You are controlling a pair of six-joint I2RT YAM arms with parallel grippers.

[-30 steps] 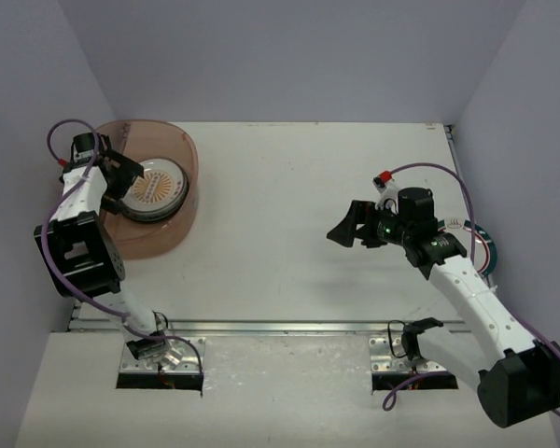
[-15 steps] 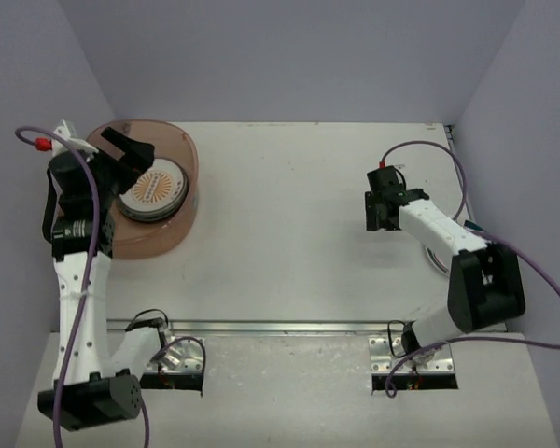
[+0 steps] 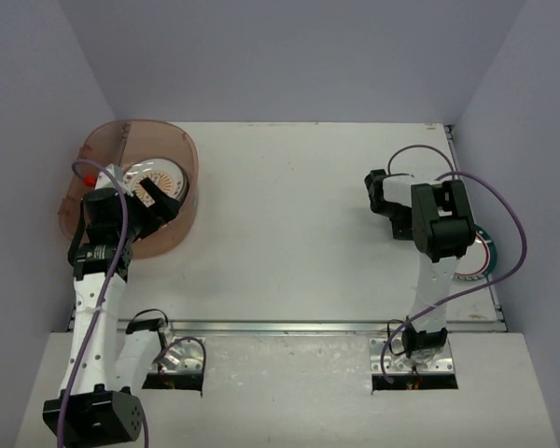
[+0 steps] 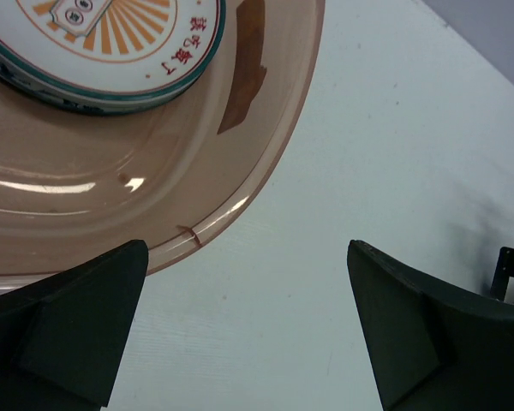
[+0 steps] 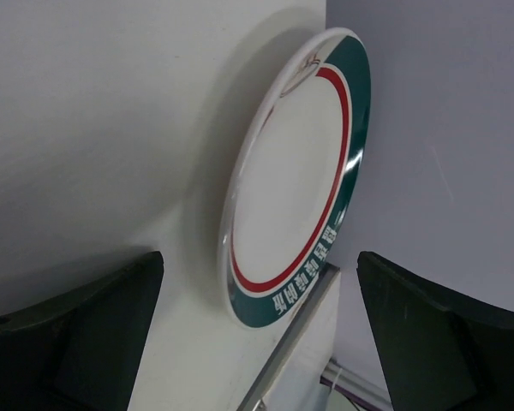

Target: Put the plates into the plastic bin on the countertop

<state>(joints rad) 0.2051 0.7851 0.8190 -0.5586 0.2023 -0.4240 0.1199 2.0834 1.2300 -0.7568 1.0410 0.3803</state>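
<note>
The right gripper (image 5: 257,342) and left gripper (image 4: 248,334) are spread empty; 1 plate (image 5: 291,188) outside the bin (image 4: 154,205) must be gripped next.

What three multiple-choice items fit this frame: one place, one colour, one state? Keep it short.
1. Where is the white round plate with the green and red rim?
A. in the translucent reddish-brown plastic bin
B. in the right gripper
C. on the flat white countertop, near its right edge

2. What colour are the rays on the lettered round plate in the bin?
A. blue
B. orange
C. black

3. How is the left gripper?
A. open and empty
B. shut on a plate
C. shut on the bin's rim

Key:
1 C, the right wrist view shows it on the countertop, leaning against the wall.
2 B, orange sunburst rays show in the left wrist view.
3 A, its fingers stand wide apart with nothing between them.
</note>
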